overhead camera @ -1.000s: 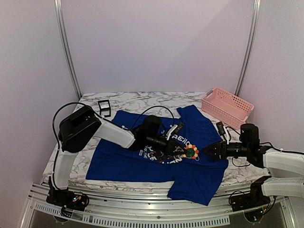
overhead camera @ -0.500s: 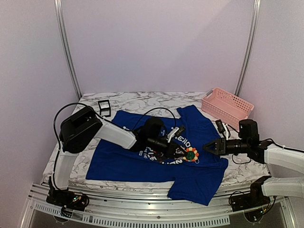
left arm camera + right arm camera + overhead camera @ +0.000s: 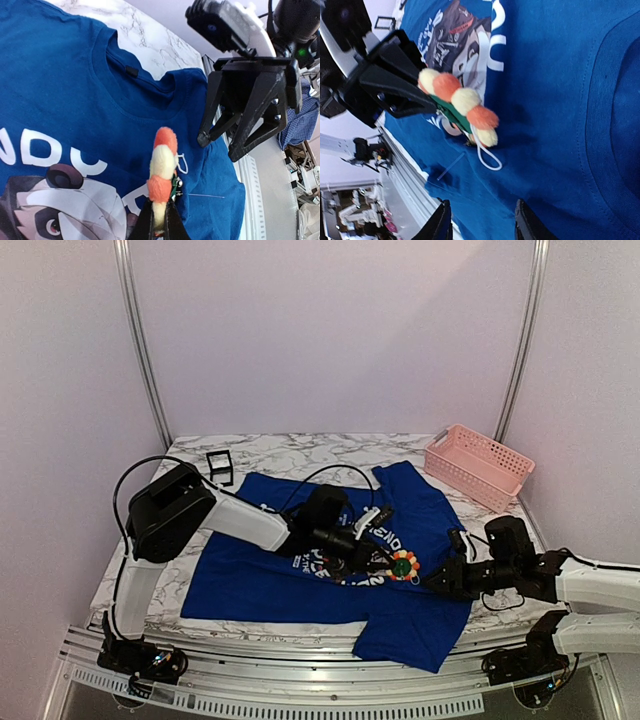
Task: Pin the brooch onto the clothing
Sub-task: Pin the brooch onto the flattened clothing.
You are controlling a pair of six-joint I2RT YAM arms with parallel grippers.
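The blue T-shirt (image 3: 260, 575) with the panda print lies flat on the marble table; it also fills the left wrist view (image 3: 60, 85) and the right wrist view (image 3: 560, 100). My left gripper (image 3: 385, 558) is shut on the brooch (image 3: 403, 563), holding it edge-on just above the shirt, right of the print. Its orange and yellow petals show between my left fingers (image 3: 161, 170). A thin pin (image 3: 205, 196) sticks out from its back over the cloth. My right gripper (image 3: 440, 578) is open and empty, just right of the brooch (image 3: 462, 107), jaws facing it.
A pink basket (image 3: 478, 465) stands at the back right of the table. A small black square box (image 3: 219, 466) sits at the back left, beyond the shirt. The table's front edge (image 3: 300, 630) runs under the shirt's near sleeve.
My right gripper has dropped lower and come toward the table's front edge, still open and beside the brooch. My left gripper keeps the brooch in nearly the same spot.
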